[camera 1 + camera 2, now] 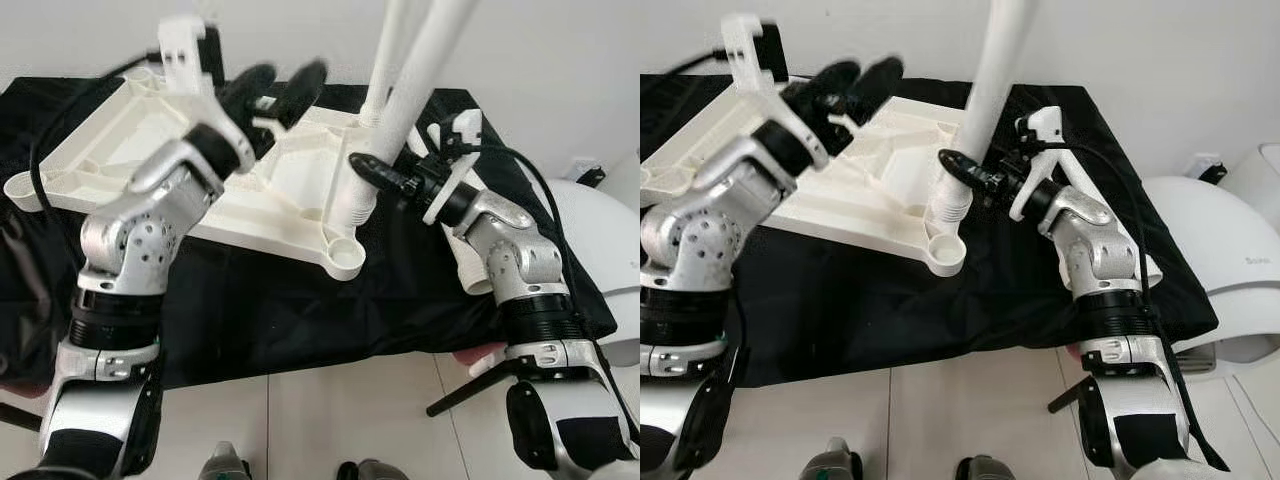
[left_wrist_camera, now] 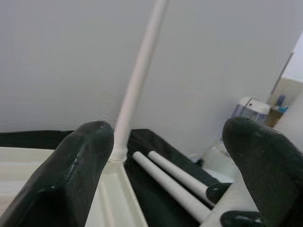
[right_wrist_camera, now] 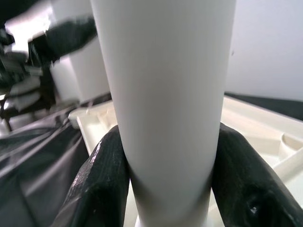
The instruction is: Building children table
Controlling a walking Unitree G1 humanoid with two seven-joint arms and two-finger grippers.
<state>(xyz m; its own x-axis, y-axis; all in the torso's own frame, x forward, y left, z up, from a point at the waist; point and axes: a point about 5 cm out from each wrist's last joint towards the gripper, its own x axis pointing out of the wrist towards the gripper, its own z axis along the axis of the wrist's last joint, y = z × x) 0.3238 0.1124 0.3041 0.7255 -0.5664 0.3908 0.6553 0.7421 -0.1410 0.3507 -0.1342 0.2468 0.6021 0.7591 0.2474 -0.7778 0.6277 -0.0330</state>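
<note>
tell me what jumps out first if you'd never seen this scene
The upside-down white plastic tabletop lying on the black cloth catches the eye first, with a tall white table leg standing upright near its front corner. The right gripper is clamped around that leg low down, while the left gripper hovers open above the tabletop.

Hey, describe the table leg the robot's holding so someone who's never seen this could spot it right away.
Find the white upside-down tabletop lying on the black cloth. At its right side two white legs stand upright. The held leg is the one whose lower end is clamped between the black fingers of the right gripper; the spare legs lie flat on the cloth.
</note>
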